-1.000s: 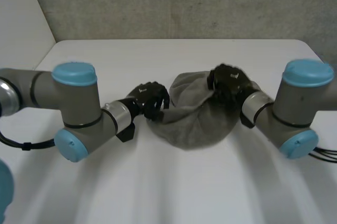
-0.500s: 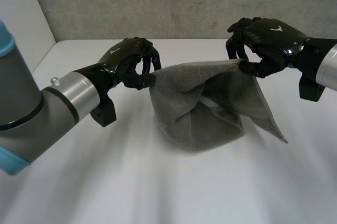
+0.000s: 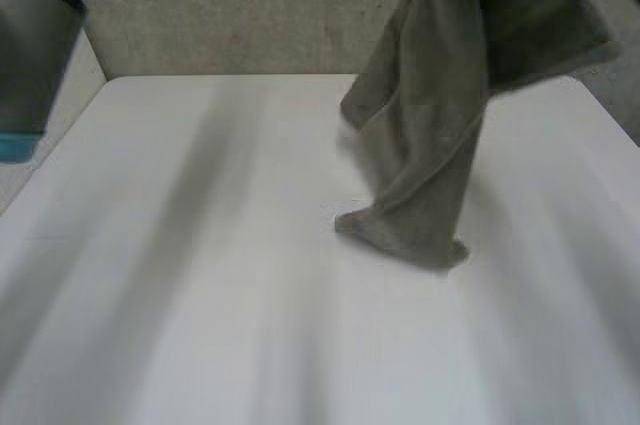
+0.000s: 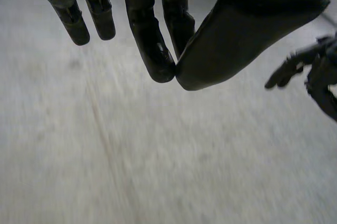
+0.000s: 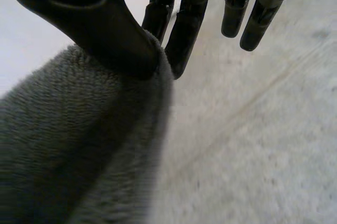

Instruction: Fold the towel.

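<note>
At the left, the left hand (image 4: pixel 247 29) hovers over the white counter (image 3: pixel 200 275), thumb and one finger pinched tip to tip with no cloth between them. Further right, the grey towel (image 3: pixel 430 145) hangs in a bunched drape, its lower end resting on the counter, gripped near the top between the thumb and fingers (image 5: pixel 187 34) of the right hand (image 5: pixel 84 18). We judge the step to be lifting the towel to open it out; next, the left hand needs a free corner so we can spread it flat.
</note>
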Action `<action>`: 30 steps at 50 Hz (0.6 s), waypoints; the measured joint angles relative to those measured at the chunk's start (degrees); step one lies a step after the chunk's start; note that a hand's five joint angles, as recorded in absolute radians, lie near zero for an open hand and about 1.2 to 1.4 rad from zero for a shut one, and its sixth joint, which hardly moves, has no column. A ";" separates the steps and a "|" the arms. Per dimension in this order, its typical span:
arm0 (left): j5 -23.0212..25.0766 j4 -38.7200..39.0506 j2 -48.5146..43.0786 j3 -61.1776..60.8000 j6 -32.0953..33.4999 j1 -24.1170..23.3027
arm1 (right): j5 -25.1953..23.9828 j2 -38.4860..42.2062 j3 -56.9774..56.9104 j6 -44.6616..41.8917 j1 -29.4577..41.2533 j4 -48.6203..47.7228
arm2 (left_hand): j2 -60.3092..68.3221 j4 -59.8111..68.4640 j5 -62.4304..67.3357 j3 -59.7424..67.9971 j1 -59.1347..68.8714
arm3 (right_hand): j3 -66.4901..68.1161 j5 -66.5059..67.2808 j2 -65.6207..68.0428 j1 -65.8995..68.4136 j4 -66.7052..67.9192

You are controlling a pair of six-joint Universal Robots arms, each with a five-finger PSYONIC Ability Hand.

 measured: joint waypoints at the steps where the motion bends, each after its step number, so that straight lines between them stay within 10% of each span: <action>1: 0.44 0.83 1.59 -2.06 -0.16 -0.11 | -1.99 -1.99 3.02 1.97 -0.91 -1.35 | 0.00 0.00 0.00 0.00 0.00 | 0.00 0.10 0.00 0.00 0.00; 6: 3.83 1.88 4.82 -11.16 -0.46 -0.44 | -9.99 -7.92 15.11 6.41 -4.23 -3.01 | -1.56 0.00 -1.23 0.00 -1.46 | 0.00 0.11 0.03 0.04 0.00; 13: 8.39 0.69 -2.40 -21.33 -0.35 -0.55 | -13.33 -10.30 25.91 6.03 -5.37 0.47 | -42.28 0.00 -43.61 0.00 -42.44 | 0.00 0.11 0.03 0.04 0.00; 30: 8.36 -3.86 -19.35 -22.62 -0.58 0.11 | -13.06 -21.43 33.69 -0.71 -10.57 10.78 | -45.22 0.00 -47.89 0.00 -44.57 | 0.00 -6.50 -7.13 -6.86 0.00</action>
